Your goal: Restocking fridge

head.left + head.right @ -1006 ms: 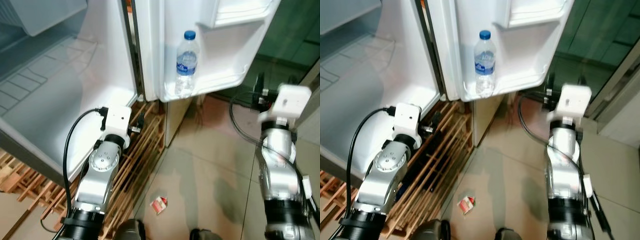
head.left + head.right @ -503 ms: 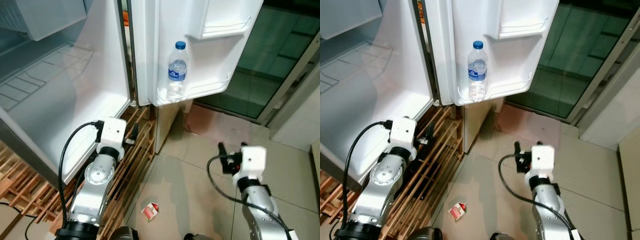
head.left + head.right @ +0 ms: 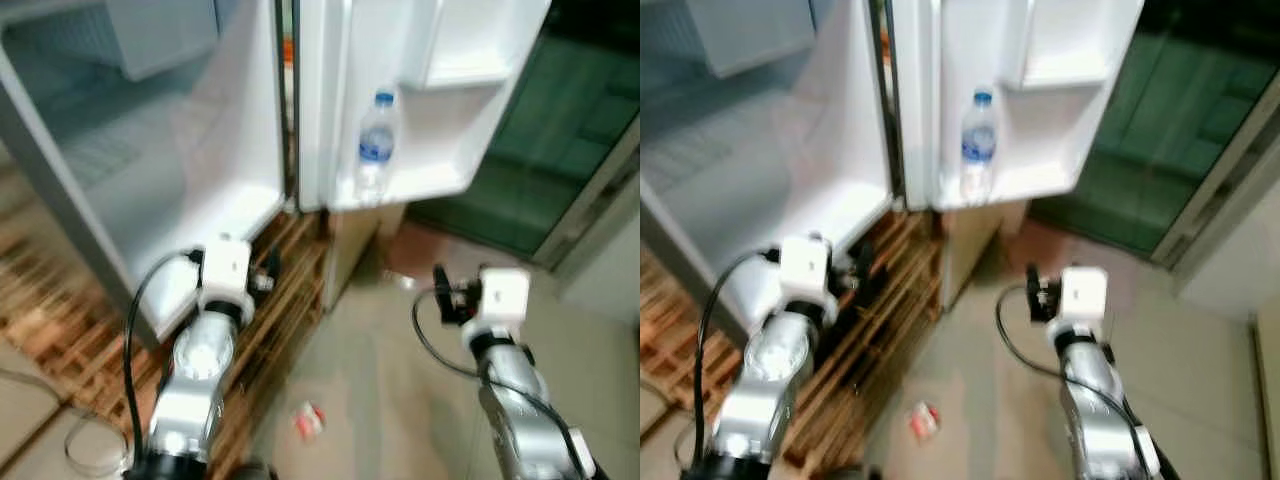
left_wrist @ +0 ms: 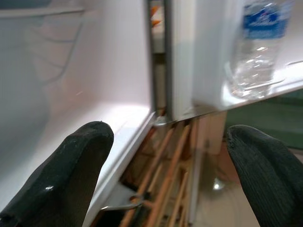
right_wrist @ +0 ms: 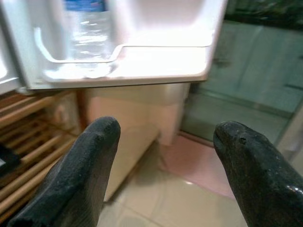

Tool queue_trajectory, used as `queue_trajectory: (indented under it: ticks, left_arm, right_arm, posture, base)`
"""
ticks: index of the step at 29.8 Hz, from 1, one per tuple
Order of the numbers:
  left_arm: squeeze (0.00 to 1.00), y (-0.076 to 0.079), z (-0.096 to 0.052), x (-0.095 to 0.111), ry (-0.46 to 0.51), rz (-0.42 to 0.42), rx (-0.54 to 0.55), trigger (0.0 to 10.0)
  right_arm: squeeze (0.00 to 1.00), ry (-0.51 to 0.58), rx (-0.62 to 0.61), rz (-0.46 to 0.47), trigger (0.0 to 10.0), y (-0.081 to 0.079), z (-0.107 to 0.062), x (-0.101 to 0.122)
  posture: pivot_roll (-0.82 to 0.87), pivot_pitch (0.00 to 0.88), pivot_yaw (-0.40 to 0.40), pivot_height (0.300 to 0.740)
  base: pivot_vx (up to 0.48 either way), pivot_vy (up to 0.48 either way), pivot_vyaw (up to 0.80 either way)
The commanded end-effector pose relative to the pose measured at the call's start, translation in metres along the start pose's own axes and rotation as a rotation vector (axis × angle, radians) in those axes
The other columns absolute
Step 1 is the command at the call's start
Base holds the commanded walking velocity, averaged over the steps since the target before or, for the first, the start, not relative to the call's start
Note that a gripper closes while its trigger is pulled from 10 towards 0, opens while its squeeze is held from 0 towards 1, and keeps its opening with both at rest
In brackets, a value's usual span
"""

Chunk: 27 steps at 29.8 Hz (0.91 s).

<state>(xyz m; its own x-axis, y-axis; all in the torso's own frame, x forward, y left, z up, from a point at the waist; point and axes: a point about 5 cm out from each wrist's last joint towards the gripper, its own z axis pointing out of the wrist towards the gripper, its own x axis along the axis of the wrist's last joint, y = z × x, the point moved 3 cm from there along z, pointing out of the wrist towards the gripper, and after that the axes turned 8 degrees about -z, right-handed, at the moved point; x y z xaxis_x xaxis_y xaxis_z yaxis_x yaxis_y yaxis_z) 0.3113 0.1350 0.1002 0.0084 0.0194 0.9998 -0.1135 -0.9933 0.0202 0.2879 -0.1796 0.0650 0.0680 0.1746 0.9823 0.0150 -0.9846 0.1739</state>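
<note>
With water bottle (image 3: pixel 374 145) upright in the open fridge door's (image 3: pixel 400 90) lower shelf at 12 o'clock, left claw (image 4: pixel 165 161) and right claw (image 5: pixel 163 156), both spread and empty, should probably fetch more stock.

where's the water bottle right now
The water bottle stands upright in the lowest shelf of the open fridge door, at that shelf's left end, ahead of both pincers.

A bottle (image 3: pixel 375 140) stands in the lowest shelf (image 3: pixel 425 180) of the open fridge door (image 3: pixel 340 90). The fridge (image 3: pixel 150 160) sits left on a pallet (image 3: pixel 280 300); a carton (image 3: pixel 309 421) lies on the floor (image 3: pixel 400 400) ahead
</note>
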Motion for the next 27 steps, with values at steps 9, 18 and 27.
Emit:
queue_trajectory:
  ticks: [9, 18, 27]
  left_arm:
    - [0.0, 0.015, 0.009, 0.003, 0.007, -0.016, -0.046, 10.0]
    - [0.0, 0.013, 0.017, 0.0, -0.015, 0.005, -0.025, 10.0]
    - [0.0, 0.011, 0.021, -0.003, -0.032, 0.061, 0.003, 10.0]
  right_arm:
    - [0.0, -0.014, -0.009, -0.025, 10.0, 0.005, 0.003, -0.001]
    - [0.0, -0.001, 0.031, -0.041, 10.0, -0.004, 0.002, 0.0]
    - [0.0, -0.002, 0.044, -0.052, 10.0, -0.005, 0.007, 0.0]
  posture:
    - [0.08, 0.008, -0.016, 0.74]
    - [0.08, 0.004, -0.009, 0.74]
    - [0.08, 0.0, -0.008, 0.74]
  base:
    - [0.0, -0.48, 0.76]
    - [0.0, -0.48, 0.73]
    - [0.0, -0.48, 0.71]
